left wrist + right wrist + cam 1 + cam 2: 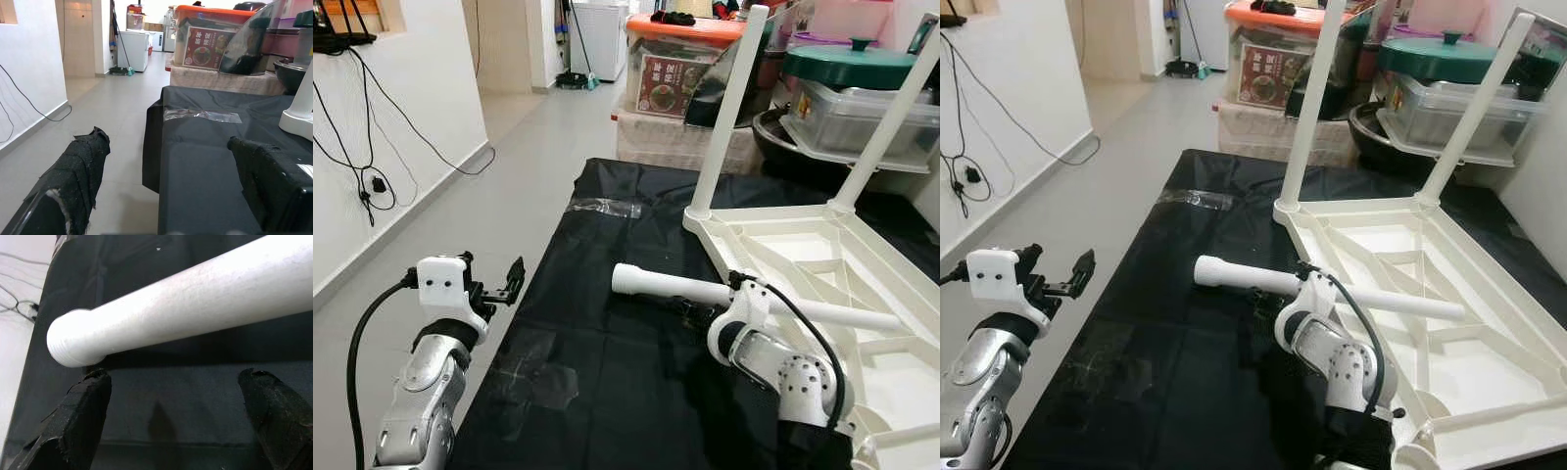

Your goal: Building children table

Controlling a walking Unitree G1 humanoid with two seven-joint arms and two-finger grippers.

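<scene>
Right wrist view: smooth white table leg [195, 308], rounded threaded end | right gripper [171, 421] spread beneath | left wrist view: left gripper [171, 186] spread

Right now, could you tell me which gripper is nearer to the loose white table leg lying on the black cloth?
The right gripper, open, hangs just beside the loose table leg. The left gripper, also open, hovers apart at the black cloth's left edge.

two silver arms with white wrist housings and black cables looped along them. left tool [509, 284] and right tool [171, 416] have long black fingers [78, 171] wrapped in rough black tape.
</scene>
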